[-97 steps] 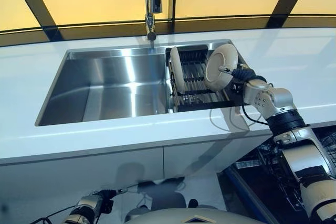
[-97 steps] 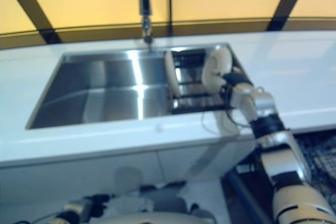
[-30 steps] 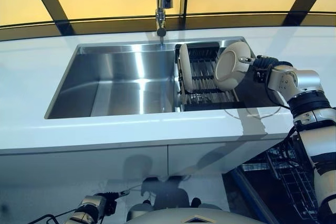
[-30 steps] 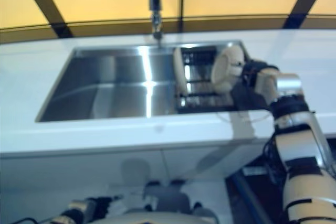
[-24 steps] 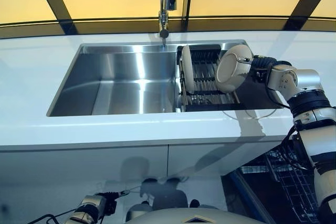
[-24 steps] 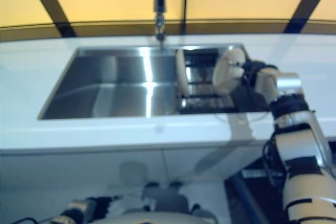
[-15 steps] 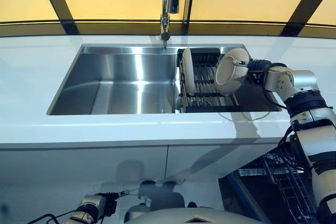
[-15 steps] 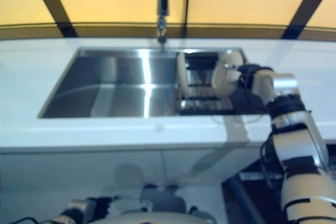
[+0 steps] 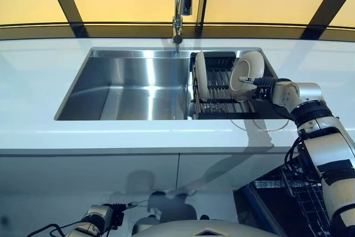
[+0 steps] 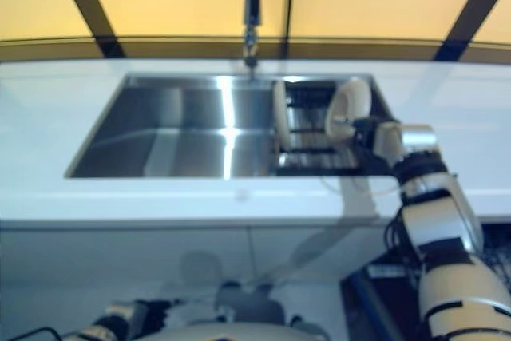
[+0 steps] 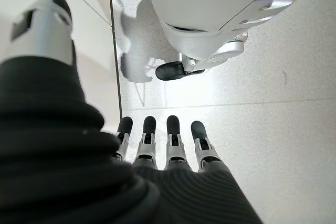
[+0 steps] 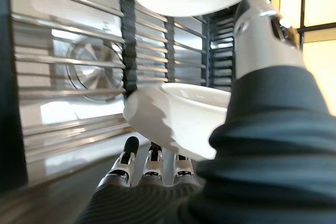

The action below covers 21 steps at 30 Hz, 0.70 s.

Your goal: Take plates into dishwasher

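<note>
The sink is brushed steel, smooth and shiny, with bright streaks of reflected light down its walls. The tap above it is polished metal. The desk around the sink is a white, smooth, glossy surface that mirrors the windows. In the right part of the sink sits a dark rack of thin metal bars. Two plates stand in it, a plate between the right hand's open fingers and an upright plate; both look like glazed white ceramic, smooth with a soft sheen. The right robot hand has a matt, dark ribbed cover and silvery fingers. The floor is pale speckled stone, slightly glossy.
</note>
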Tool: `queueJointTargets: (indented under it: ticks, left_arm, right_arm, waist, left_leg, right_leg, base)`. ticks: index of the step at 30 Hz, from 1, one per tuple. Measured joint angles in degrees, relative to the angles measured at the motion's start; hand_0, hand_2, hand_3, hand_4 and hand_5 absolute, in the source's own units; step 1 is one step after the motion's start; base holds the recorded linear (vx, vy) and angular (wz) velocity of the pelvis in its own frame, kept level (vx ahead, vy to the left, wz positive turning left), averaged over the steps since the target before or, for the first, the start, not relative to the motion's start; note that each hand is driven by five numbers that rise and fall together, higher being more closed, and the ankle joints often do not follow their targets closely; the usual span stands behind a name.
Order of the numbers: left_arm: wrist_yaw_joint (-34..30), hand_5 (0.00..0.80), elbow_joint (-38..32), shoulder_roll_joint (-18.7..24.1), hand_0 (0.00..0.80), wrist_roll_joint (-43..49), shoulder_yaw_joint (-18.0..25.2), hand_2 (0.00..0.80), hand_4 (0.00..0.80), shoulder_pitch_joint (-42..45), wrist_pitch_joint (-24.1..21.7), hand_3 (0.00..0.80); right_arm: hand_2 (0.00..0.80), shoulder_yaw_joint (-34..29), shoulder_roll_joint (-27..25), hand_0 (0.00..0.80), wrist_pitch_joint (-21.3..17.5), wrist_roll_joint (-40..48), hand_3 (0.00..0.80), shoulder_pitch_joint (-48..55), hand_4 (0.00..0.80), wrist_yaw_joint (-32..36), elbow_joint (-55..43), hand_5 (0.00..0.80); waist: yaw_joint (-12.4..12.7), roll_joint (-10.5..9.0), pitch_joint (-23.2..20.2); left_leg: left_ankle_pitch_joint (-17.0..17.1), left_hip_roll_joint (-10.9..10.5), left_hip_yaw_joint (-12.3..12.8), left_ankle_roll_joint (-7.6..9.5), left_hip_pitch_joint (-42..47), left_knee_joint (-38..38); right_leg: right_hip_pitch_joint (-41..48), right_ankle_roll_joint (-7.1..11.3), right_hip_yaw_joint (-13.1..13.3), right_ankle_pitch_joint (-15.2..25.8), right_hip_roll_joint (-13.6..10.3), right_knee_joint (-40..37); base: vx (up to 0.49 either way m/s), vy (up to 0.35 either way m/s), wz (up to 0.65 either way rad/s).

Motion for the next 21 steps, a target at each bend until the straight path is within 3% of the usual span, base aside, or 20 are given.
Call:
queueJointTargets:
  ticks: [1, 2, 3, 4, 11, 21]
  left_arm:
    - [0.1, 0.000, 0.0, 0.0, 0.000, -0.3, 0.0, 0.000, 0.000, 0.0, 0.0, 0.000]
    - [0.1, 0.000, 0.0, 0.0, 0.000, -0.6, 0.0, 0.000, 0.000, -0.1, 0.1, 0.000]
    - [0.3, 0.000, 0.0, 0.0, 0.000, -0.8, 0.0, 0.000, 0.000, -0.2, 0.2, 0.000]
    - [0.5, 0.000, 0.0, -0.1, 0.000, -1.1, 0.0, 0.000, 0.000, -0.4, 0.5, 0.000]
    - [1.7, 0.000, 0.0, -0.4, 0.000, -3.5, 0.0, 0.000, 0.000, -1.1, 1.1, 0.000]
    - [1.5, 0.000, 0.1, -0.2, 0.000, -3.2, 0.1, 0.000, 0.000, -1.5, 0.6, 0.000]
  right_arm:
    - [0.066, 0.0, 0.0, 0.066, -0.1, -0.8, 0.066, 0.0, 0.066, 0.1, 0.0, 0.066]
    - [0.307, 0.0, 0.0, 0.307, -0.2, -1.3, 0.307, 0.0, 0.307, 0.1, 0.0, 0.307]
    - [0.477, 0.0, 0.0, 0.477, -0.6, -2.3, 0.477, 0.0, 0.477, 0.1, 0.1, 0.477]
    - [0.800, 0.0, -0.1, 0.800, -1.5, -3.9, 0.800, 0.0, 0.800, -0.2, 0.3, 0.800]
    - [0.800, 0.5, -1.4, 0.800, -5.7, -10.8, 0.800, 0.0, 0.800, -1.9, 0.5, 0.800]
    - [0.800, 0.8, -2.9, 0.800, -11.5, -12.3, 0.800, 0.0, 0.800, -1.7, -0.1, 0.800]
  waist:
    - [0.0, 0.37, 0.2]
    - [0.0, 0.65, 0.4]
    - [0.0, 0.91, 0.4]
    - [0.0, 1.26, 0.7]
    - [0.1, 3.06, 2.0]
    - [0.2, 2.23, 2.9]
  left_leg:
    - [0.0, 0.0, 0.0, 0.00, -0.1, 0.0]
    - [0.0, 0.0, -0.1, 0.00, -0.4, 0.1]
    - [0.0, 0.0, -0.3, 0.02, -0.8, 0.3]
    - [0.1, -0.1, -0.4, 0.06, -0.8, 0.5]
    - [0.1, -0.2, -1.5, 0.09, -2.1, 1.2]
    - [0.3, -0.2, -1.7, 0.06, -2.6, 1.2]
  right_leg:
    - [-0.1, 0.00, 0.0, 0.0, 0.0, 0.0]
    - [-0.2, 0.01, -0.1, 0.0, 0.0, 0.0]
    - [-0.5, 0.01, -0.3, 0.0, -0.1, 0.0]
    - [-0.5, 0.02, -0.4, 0.0, -0.1, 0.0]
    - [-1.0, 0.04, -0.7, 0.0, -0.2, 0.0]
    - [-1.4, 0.08, -0.9, 0.0, -0.2, 0.0]
  base:
    - [0.033, 0.042, 0.03]
    - [0.020, 0.045, 0.05]
    - [0.012, 0.064, 0.07]
    - [-0.010, 0.062, 0.08]
    - [-0.038, 0.020, 0.07]
    - [-0.002, -0.003, 0.01]
